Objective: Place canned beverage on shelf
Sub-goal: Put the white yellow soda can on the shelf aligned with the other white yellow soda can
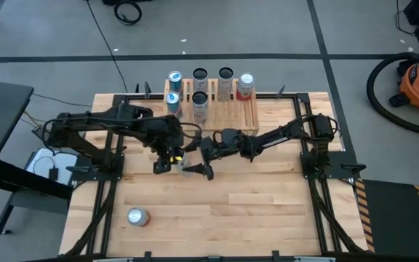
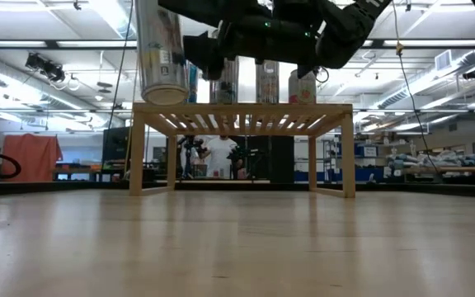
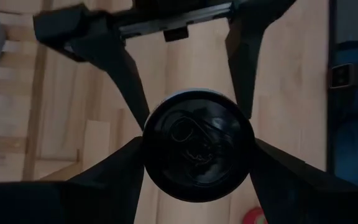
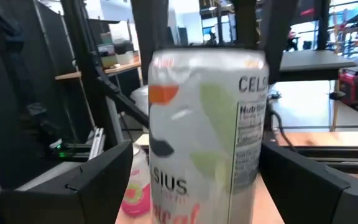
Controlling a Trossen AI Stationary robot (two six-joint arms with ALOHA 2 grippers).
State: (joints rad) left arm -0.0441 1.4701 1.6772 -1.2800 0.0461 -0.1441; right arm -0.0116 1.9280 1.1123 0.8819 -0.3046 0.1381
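A white canned beverage (image 4: 204, 137) with a black top (image 3: 197, 149) hangs in the air over the table's middle, well clear of it (image 2: 162, 49). My left gripper (image 1: 167, 157) is shut on its upper end. My right gripper (image 1: 201, 164) reaches in level from the table's right, open, with one finger on each side of the can's body (image 4: 197, 180). The shelf (image 1: 220, 102), a light wooden slat rack, stands at the table's far edge and carries several upright cans (image 1: 200, 87). My left gripper pinches the can's top end (image 3: 151, 155) between its two fingers, one on each side just below the rim. The fingers come slanting down from above. The can hangs upright below them, clear of the table. My right gripper: I cannot tell whether its fingers touch the can's sides.
Two blue cans (image 1: 173, 91) stand at the shelf's left end and a red-and-white one (image 1: 246, 85) at its right end. Another can (image 1: 137, 217) stands upright near the table's front left. Bare planks (image 1: 268, 211) stretch across the near right.
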